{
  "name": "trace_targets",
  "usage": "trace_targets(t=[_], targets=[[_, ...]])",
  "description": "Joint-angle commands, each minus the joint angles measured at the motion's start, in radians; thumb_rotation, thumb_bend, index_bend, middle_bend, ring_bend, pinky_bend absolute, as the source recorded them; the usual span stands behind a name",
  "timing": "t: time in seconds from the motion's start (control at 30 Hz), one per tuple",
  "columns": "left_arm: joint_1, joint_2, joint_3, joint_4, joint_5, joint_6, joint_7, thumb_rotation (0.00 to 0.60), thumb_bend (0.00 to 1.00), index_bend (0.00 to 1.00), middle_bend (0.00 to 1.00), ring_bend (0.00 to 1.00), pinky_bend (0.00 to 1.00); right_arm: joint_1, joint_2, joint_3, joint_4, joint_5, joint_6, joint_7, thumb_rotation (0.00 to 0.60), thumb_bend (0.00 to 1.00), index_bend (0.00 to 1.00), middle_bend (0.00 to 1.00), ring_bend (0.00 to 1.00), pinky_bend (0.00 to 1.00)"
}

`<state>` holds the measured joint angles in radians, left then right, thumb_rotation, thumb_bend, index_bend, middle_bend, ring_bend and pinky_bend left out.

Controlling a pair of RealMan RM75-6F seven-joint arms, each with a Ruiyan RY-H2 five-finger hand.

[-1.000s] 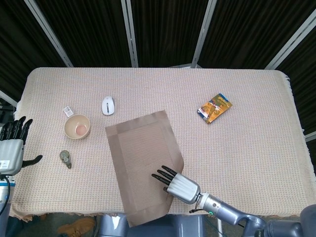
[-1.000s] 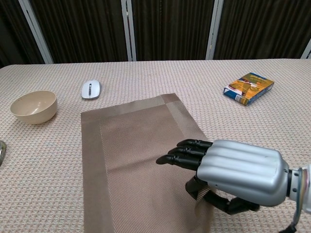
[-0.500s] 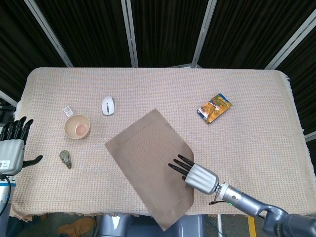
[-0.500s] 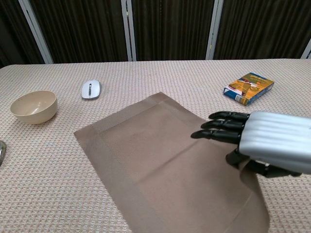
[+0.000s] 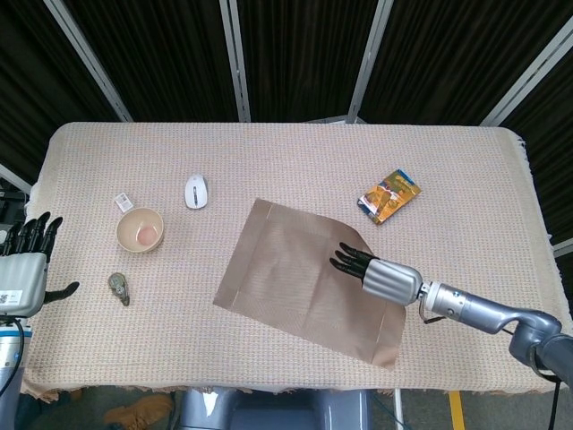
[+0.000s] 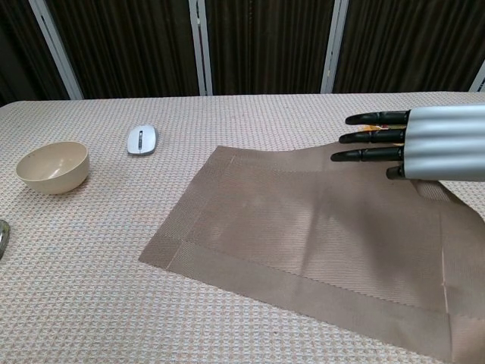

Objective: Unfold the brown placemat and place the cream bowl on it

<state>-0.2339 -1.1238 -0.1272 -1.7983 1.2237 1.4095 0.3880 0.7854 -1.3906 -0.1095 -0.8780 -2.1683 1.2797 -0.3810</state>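
The brown placemat [image 5: 295, 278] lies spread on the table cloth, turned at an angle, its near right corner just short of the table's front edge. My right hand [image 5: 376, 273] is over its right part; in the chest view the hand [image 6: 424, 152] has its fingers stretched out above the placemat [image 6: 303, 227], whose right edge lifts up into the hand as if pinched from below. The cream bowl [image 5: 140, 230] stands upright at the left, well apart from the mat, also in the chest view [image 6: 53, 167]. My left hand [image 5: 25, 269] hangs off the table's left edge, fingers spread, holding nothing.
A white mouse [image 5: 196, 191] lies behind the mat's left corner. An orange snack packet [image 5: 389, 195] sits beyond my right hand. A small white tag [image 5: 124, 202] and a small dark object [image 5: 119, 288] lie near the bowl.
My right hand has swung right and away from the front edge, dragging and turning the placemat with it. The mat now lies further right. Bowl and left hand have not moved.
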Motion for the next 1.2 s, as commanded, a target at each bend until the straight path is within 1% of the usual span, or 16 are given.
trace_targets(t=[0.03, 0.1, 0.13, 0.17, 0.2, 0.23, 0.27, 0.3, 0.37, 0.57, 0.7, 0.73, 0.8, 1.0, 1.1, 1.2], targets=[[-0.001, -0.002, -0.001, 0.004, -0.005, -0.003, 0.001, 0.600, 0.00, 0.00, 0.00, 0.00, 0.00, 0.035, -0.051, 0.005, 0.116, -0.008, 0.021, -0.006, 0.600, 0.48, 0.87, 0.00, 0.00, 0.00], [-0.003, -0.003, -0.002, 0.008, -0.009, -0.007, 0.003, 0.600, 0.00, 0.00, 0.00, 0.00, 0.00, 0.037, -0.063, 0.009, 0.149, 0.003, 0.029, -0.015, 0.600, 0.45, 0.86, 0.00, 0.00, 0.00], [-0.004, -0.004, -0.002, 0.009, -0.010, -0.008, 0.003, 0.600, 0.00, 0.00, 0.00, 0.00, 0.00, 0.035, -0.068, 0.012, 0.162, 0.011, 0.035, -0.017, 0.600, 0.43, 0.81, 0.00, 0.00, 0.00], [-0.004, -0.004, -0.002, 0.011, -0.012, -0.010, 0.003, 0.600, 0.00, 0.00, 0.00, 0.00, 0.00, 0.032, -0.072, 0.013, 0.173, 0.018, 0.042, -0.014, 0.600, 0.39, 0.64, 0.00, 0.00, 0.00], [-0.005, -0.004, -0.002, 0.012, -0.013, -0.012, 0.002, 0.600, 0.00, 0.00, 0.00, 0.00, 0.00, 0.027, -0.076, 0.016, 0.185, 0.032, 0.050, -0.007, 0.600, 0.32, 0.38, 0.00, 0.00, 0.00], [-0.005, -0.004, -0.002, 0.013, -0.014, -0.013, 0.002, 0.600, 0.00, 0.00, 0.00, 0.00, 0.00, 0.022, -0.079, 0.021, 0.191, 0.044, 0.058, -0.004, 0.600, 0.24, 0.21, 0.00, 0.00, 0.00], [-0.005, -0.004, -0.002, 0.014, -0.015, -0.014, 0.001, 0.600, 0.00, 0.00, 0.00, 0.00, 0.00, 0.016, -0.081, 0.027, 0.193, 0.058, 0.069, -0.001, 0.600, 0.13, 0.03, 0.00, 0.00, 0.00], [-0.006, -0.005, -0.001, 0.015, -0.015, -0.015, 0.002, 0.600, 0.00, 0.00, 0.00, 0.00, 0.00, 0.003, -0.080, 0.037, 0.185, 0.079, 0.095, 0.017, 0.600, 0.04, 0.00, 0.00, 0.00, 0.00], [-0.007, -0.006, 0.000, 0.015, -0.013, -0.017, 0.002, 0.600, 0.00, 0.00, 0.00, 0.00, 0.00, -0.010, -0.075, 0.052, 0.169, 0.105, 0.137, 0.039, 0.600, 0.00, 0.00, 0.00, 0.00, 0.00], [-0.007, -0.007, 0.006, 0.019, 0.008, -0.018, -0.017, 0.600, 0.00, 0.00, 0.00, 0.00, 0.00, -0.091, -0.030, 0.106, 0.075, 0.222, 0.248, 0.108, 0.600, 0.00, 0.00, 0.00, 0.00, 0.00], [-0.009, -0.013, 0.017, 0.046, 0.064, -0.020, -0.067, 0.600, 0.00, 0.00, 0.00, 0.00, 0.00, -0.211, 0.032, 0.162, -0.108, 0.400, 0.287, 0.224, 0.600, 0.00, 0.00, 0.00, 0.00, 0.00], [-0.010, -0.015, 0.019, 0.052, 0.073, -0.020, -0.076, 0.600, 0.00, 0.00, 0.00, 0.00, 0.00, -0.223, 0.042, 0.165, -0.134, 0.416, 0.286, 0.229, 0.600, 0.00, 0.00, 0.00, 0.00, 0.00], [-0.017, -0.025, 0.029, 0.079, 0.115, -0.030, -0.116, 0.600, 0.00, 0.00, 0.00, 0.00, 0.00, -0.279, 0.081, 0.178, -0.240, 0.490, 0.292, 0.271, 0.600, 0.00, 0.00, 0.00, 0.00, 0.00], [-0.061, -0.081, 0.057, 0.191, 0.228, -0.082, -0.221, 0.600, 0.00, 0.00, 0.00, 0.00, 0.00, -0.420, 0.184, 0.176, -0.534, 0.644, 0.299, 0.410, 0.600, 0.00, 0.00, 0.00, 0.00, 0.00], [-0.094, -0.114, 0.070, 0.243, 0.273, -0.121, -0.261, 0.600, 0.00, 0.04, 0.00, 0.00, 0.00, -0.469, 0.212, 0.165, -0.602, 0.656, 0.329, 0.451, 0.600, 0.00, 0.00, 0.00, 0.00, 0.00], [-0.155, -0.152, 0.085, 0.265, 0.323, -0.203, -0.320, 0.600, 0.00, 0.08, 0.00, 0.00, 0.00, -0.534, 0.220, 0.140, -0.652, 0.653, 0.378, 0.433, 0.600, 0.00, 0.00, 0.00, 0.00, 0.00]])
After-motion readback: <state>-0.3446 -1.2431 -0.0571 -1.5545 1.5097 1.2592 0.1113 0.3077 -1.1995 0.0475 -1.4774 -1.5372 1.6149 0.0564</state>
